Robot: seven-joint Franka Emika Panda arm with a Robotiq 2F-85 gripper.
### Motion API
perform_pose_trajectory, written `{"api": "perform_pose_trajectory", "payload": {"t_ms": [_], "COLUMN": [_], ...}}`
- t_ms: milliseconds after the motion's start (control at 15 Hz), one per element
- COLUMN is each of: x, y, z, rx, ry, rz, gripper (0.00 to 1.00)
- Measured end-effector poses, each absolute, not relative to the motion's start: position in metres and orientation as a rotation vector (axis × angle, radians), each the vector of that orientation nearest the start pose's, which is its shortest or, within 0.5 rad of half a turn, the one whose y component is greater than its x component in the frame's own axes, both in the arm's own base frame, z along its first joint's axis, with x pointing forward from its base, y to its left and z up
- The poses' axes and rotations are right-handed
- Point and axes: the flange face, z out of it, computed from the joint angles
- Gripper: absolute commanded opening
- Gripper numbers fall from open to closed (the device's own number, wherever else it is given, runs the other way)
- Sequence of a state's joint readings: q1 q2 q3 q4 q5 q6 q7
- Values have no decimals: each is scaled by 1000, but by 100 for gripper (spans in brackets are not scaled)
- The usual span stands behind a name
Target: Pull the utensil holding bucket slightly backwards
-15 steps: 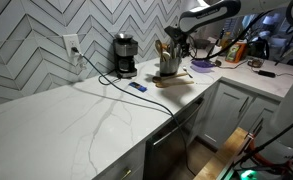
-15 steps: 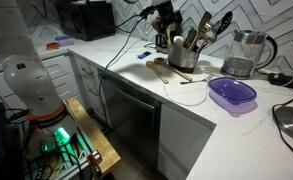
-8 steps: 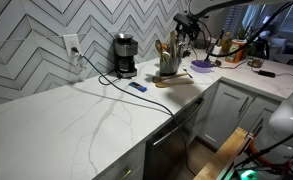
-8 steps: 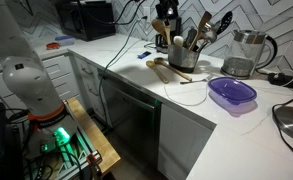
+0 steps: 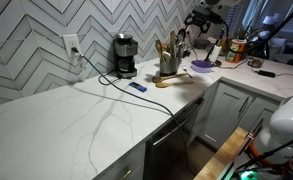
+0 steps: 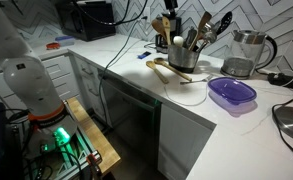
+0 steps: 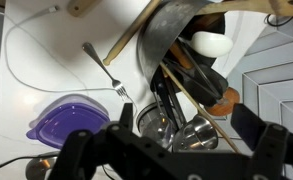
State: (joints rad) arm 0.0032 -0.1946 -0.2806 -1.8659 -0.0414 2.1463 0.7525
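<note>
The metal utensil bucket (image 5: 169, 66) stands on the white counter, full of wooden spoons and dark ladles; it also shows in an exterior view (image 6: 183, 56). In the wrist view I look down at a slant into the bucket (image 7: 176, 115), with ladle bowls and a white-headed tool in sight. My gripper (image 7: 171, 150) is open and empty, with its dark fingers spread at either side of the frame. It hangs well above the bucket and touches nothing. In an exterior view the gripper (image 5: 200, 20) is high, up and to the right of the bucket.
A coffee maker (image 5: 124, 54) stands at the wall with a cable trailing over the counter. Wooden spoons (image 6: 166, 70) and a fork (image 7: 106, 68) lie beside the bucket. A purple lidded bowl (image 6: 231, 93) and a kettle (image 6: 248, 51) stand near it.
My arm has lifted up and away from the bucket's rim, almost leaving the top of an exterior view. The bucket has not visibly moved.
</note>
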Motion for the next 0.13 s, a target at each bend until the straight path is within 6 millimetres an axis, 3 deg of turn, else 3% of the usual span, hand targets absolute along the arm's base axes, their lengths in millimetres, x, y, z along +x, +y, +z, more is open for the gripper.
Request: {"api": "perform_pose_trajectory", "payload": {"t_ms": [133], "x": [515], "y": [-163], "z": [642], "rx": [-2576], "ry": [1424], "rz": [-674], "gripper": [100]}}
